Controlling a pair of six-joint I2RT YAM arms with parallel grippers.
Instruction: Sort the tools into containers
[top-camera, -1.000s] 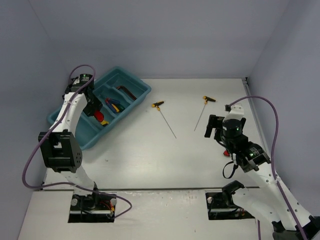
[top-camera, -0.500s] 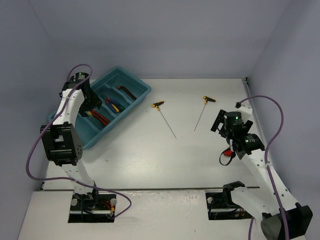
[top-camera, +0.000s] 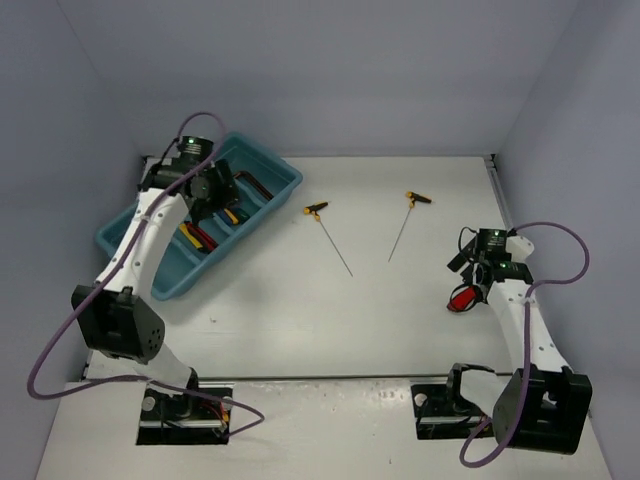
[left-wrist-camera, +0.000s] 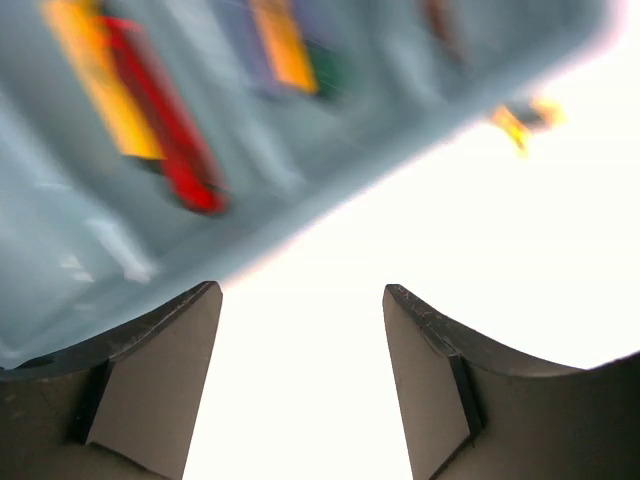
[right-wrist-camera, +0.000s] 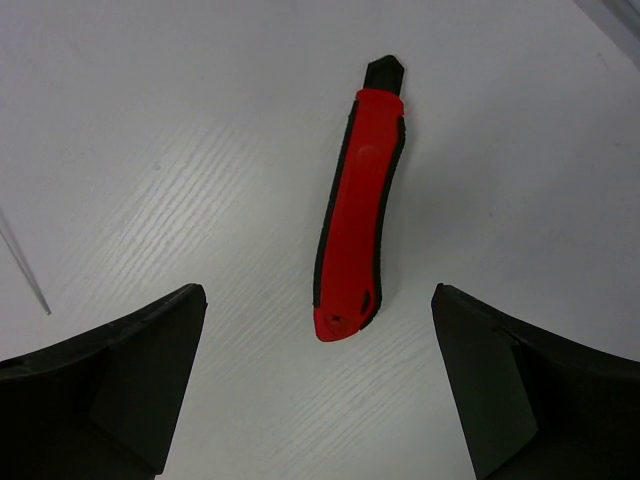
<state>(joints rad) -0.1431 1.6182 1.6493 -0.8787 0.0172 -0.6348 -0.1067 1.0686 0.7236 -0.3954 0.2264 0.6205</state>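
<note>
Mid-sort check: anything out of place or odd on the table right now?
Nothing spilled or damaged. Three tools lie loose outside the tray: the left T-handle driver, the right T-handle driver, and the red utility knife beneath the open right gripper.

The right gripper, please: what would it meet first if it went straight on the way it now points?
Most likely the red utility knife, lying on the table, centred between the open fingers of the right gripper; depth is unclear, but nothing stands in front of it.
</note>
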